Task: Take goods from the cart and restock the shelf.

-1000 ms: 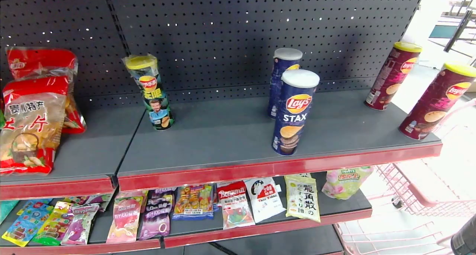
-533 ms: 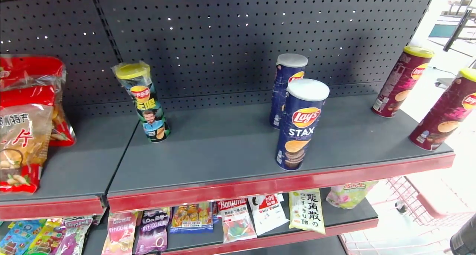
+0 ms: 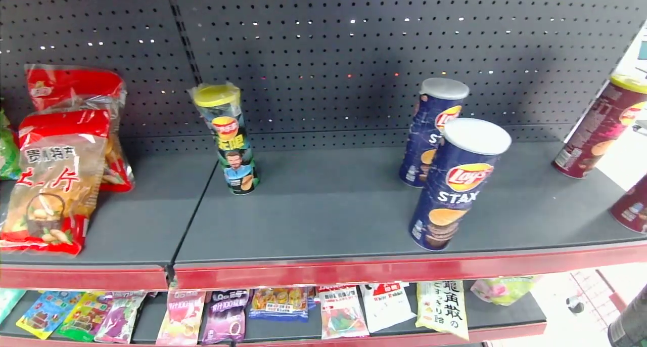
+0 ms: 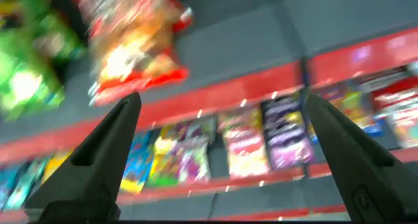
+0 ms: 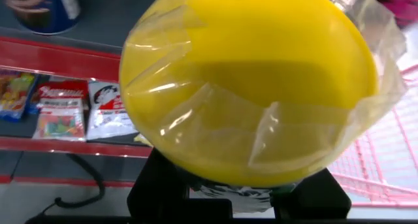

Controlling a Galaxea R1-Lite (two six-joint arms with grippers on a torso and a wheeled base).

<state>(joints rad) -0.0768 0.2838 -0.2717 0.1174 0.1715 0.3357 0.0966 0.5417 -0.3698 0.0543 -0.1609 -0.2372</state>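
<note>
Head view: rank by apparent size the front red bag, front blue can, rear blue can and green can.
1. Front red bag.
2. Front blue can, nearer than the other cans.
3. Rear blue can and green can look alike; the rear one is partly hidden, so no ranking.

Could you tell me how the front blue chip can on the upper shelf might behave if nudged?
The front blue can is tall and narrow, so it would likely tip rather than slide. Being round and close to the shelf's red lip, it could then roll off.
</note>
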